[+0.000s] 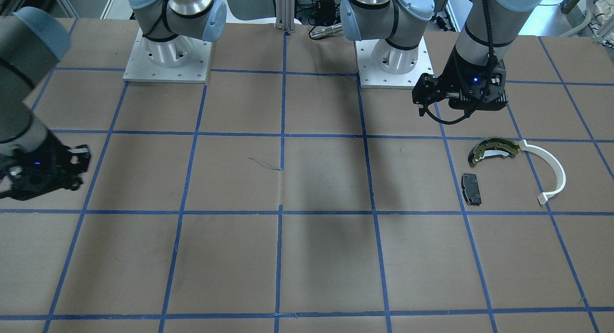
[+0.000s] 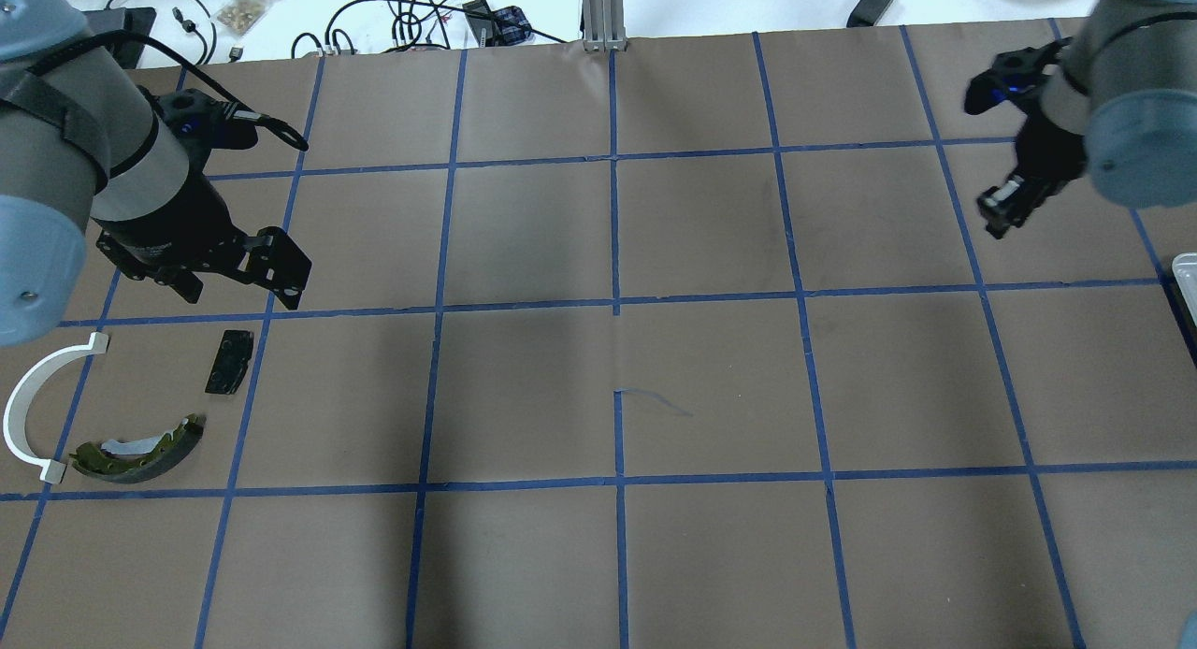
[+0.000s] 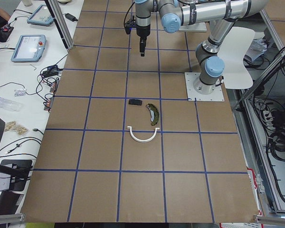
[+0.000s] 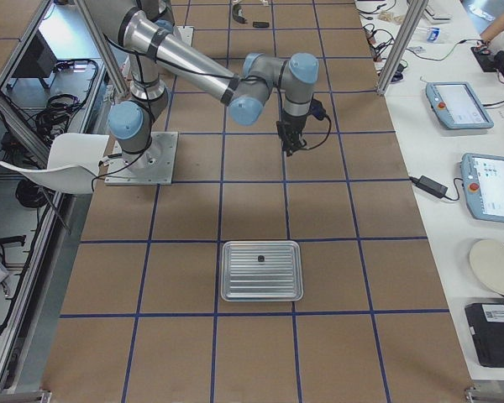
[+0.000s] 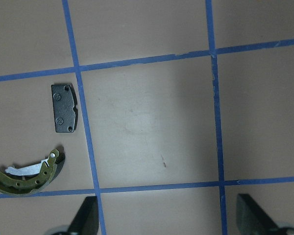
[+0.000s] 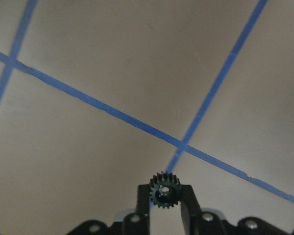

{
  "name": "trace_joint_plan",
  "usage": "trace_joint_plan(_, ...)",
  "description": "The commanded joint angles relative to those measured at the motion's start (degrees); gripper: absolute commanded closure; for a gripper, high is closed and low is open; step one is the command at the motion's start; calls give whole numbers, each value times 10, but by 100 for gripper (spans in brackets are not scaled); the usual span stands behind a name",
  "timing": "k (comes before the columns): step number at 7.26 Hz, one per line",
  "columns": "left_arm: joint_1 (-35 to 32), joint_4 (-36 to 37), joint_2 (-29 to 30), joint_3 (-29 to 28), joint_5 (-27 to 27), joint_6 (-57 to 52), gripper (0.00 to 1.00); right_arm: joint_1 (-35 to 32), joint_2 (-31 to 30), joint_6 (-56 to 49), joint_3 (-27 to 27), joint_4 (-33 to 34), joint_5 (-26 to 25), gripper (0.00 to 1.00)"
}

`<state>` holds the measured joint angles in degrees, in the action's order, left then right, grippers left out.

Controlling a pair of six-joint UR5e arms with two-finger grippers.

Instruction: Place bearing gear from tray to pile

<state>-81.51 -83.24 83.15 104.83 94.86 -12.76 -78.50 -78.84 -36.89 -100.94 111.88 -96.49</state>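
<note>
Left fingers (image 5: 85, 219) hanging wide open, right fingers (image 6: 143, 198) pinching the bearing gear (image 6: 162, 188).
The left pair is hovering empty over the counter (image 2: 617, 256) near the pile (image 2: 229, 361); the right pair is gripping the gear above bare counter, apart from the tray (image 4: 235, 281) and far across from the pile.

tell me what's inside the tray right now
One small dark part lies near the middle of the tray; it is too small to identify. The rest of the ridged floor shows bare. Nothing covers the tray in the right side view.
</note>
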Motion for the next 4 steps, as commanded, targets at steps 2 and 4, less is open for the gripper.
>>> trace_joint_plan(2,-30,-9,-4,-15,-71,27,0,-255,24,401,5,2,54,90)
trace_joint_plan(4,-90,-21,-5,-15,-24,27,0,-388,78,552,5,78,59,90)
